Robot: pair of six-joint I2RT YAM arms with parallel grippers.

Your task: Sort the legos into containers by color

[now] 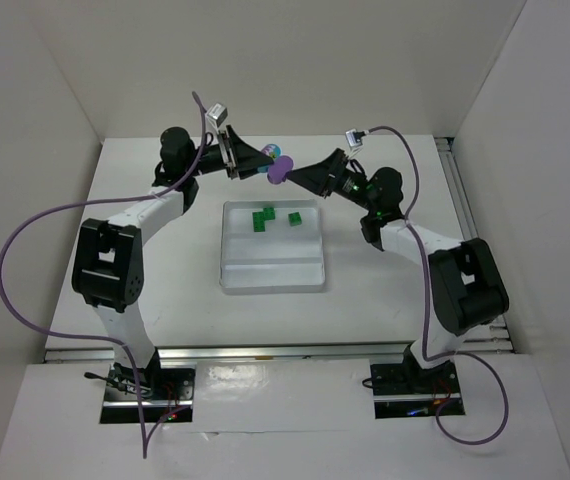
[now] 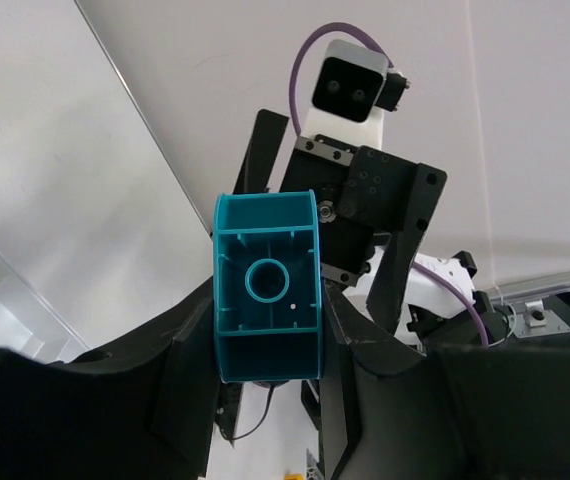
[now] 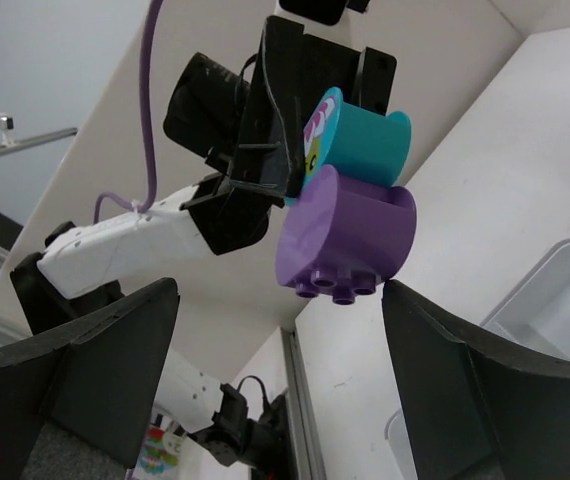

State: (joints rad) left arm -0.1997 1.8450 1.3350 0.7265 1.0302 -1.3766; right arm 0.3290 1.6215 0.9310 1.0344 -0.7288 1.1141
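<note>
My left pincer [image 2: 265,330] hangs above the far side of the white table [image 1: 165,290]. It is clamped on a small teal plastic brick [image 2: 265,300] with a hollow underside and a round tube inside, and its black fingers [image 2: 190,390] press the brick's two flanks. A small purple round plastic cup [image 3: 350,235] with studs sits against that brick (the two touch, as far as my right wrist camera shows). Below the pair lies the clear whitish rectangular plastic tray [image 1: 227,272]. Tiny bright green plastic bricks [image 1: 264,217] sit in its far compartment, a cluster with a single one just beside it. My right pincer [image 3: 280,300] is spread wide, close to the purple cup, with its fingers [image 3: 115,370] clear of it.
</note>
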